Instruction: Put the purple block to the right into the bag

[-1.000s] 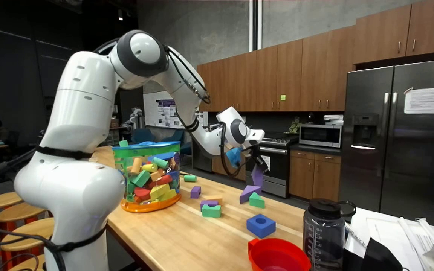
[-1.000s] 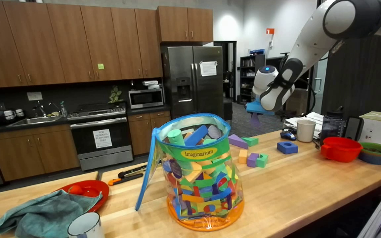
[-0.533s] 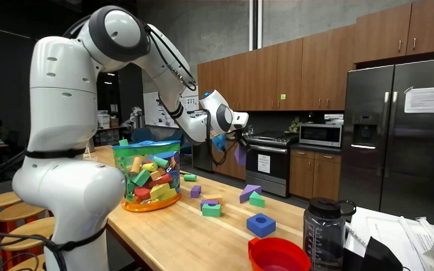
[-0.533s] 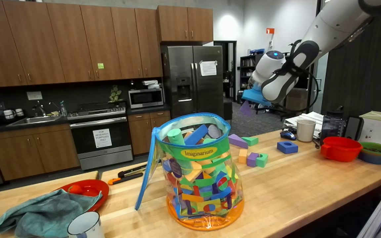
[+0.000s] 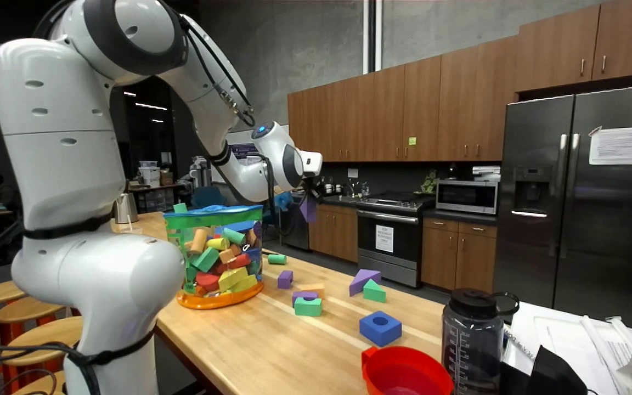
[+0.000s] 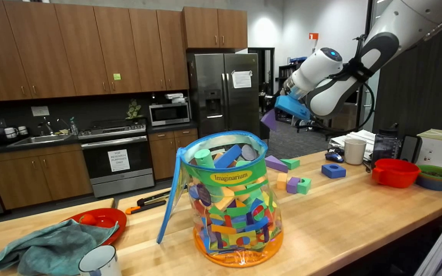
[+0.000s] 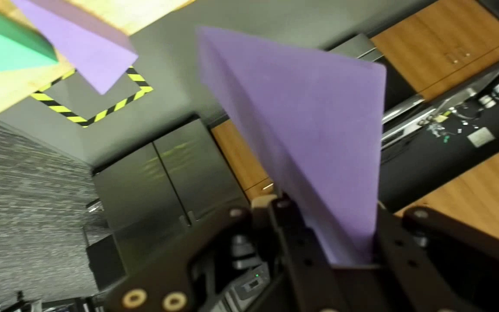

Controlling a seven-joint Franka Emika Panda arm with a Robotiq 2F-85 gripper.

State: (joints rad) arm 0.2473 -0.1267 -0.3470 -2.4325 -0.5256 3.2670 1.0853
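Note:
My gripper (image 7: 331,206) is shut on a purple wedge-shaped block (image 7: 314,117), which sticks out past the fingertips. In both exterior views the held purple block (image 5: 308,209) (image 6: 269,120) hangs in the air, above tabletop height. The clear bag (image 5: 223,299) (image 6: 202,174) stands open on the table, with a green band, blue rim and orange base, full of many-coloured blocks. Its lid hangs down at one side. The held block is apart from the bag, to its right and higher than its rim in both exterior views. In an exterior view the fingers are mostly hidden behind a blue cover (image 6: 292,107).
Another purple wedge (image 5: 364,281), a green wedge (image 5: 374,291), small purple blocks (image 5: 285,279) and a blue block (image 5: 380,328) lie on the table. A red bowl (image 5: 406,370) and dark bottle (image 5: 472,345) stand near. A red plate (image 6: 109,220) and towel (image 6: 56,245) lie beyond the bag.
The arm has lifted and carried the purple block up and to the left in both exterior views, nearer the bag. The bag and the blocks on the table have not moved.

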